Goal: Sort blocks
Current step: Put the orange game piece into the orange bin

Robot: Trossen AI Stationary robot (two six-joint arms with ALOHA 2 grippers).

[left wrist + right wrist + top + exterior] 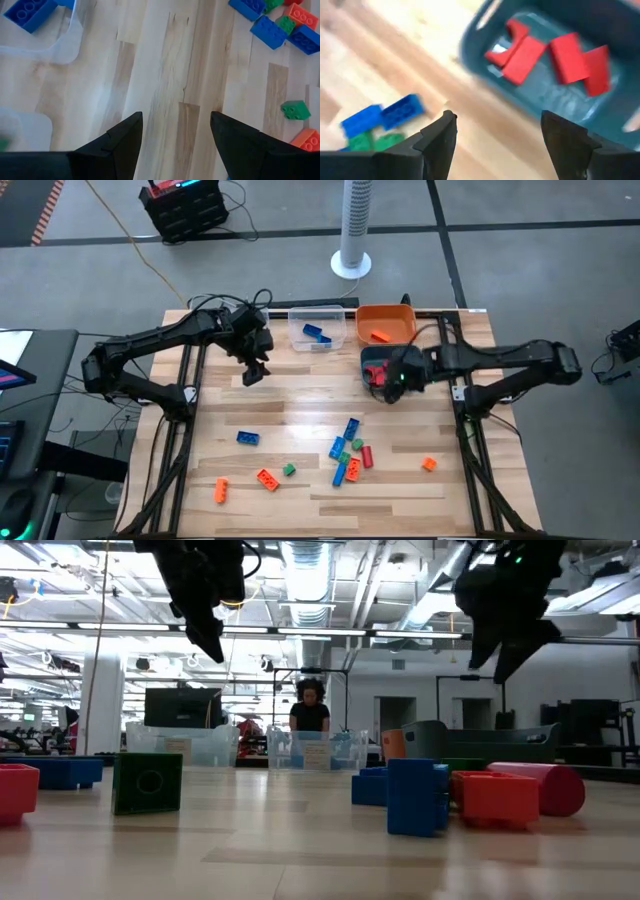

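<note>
Loose blocks lie on the wooden table: a blue one (248, 437), two orange ones (221, 490) (266, 478), a green one (289, 470), an orange one (429, 464), and a mixed cluster (348, 455) near the middle. My left gripper (254, 372) (175, 117) is open and empty above bare table, near the clear bins (318, 330). My right gripper (388, 387) (495, 117) is open and empty, beside the near edge of the teal bin (485, 30), which holds red blocks (555, 55).
One clear bin holds blue blocks (27, 12). The orange bin (385, 323) at the far edge holds an orange block. The two clear bins and the orange bin stand along the far edge, with the teal bin in front of the orange one. The metal frame rails run along the table's left and right sides. A person stands in the room beyond the table (310, 710).
</note>
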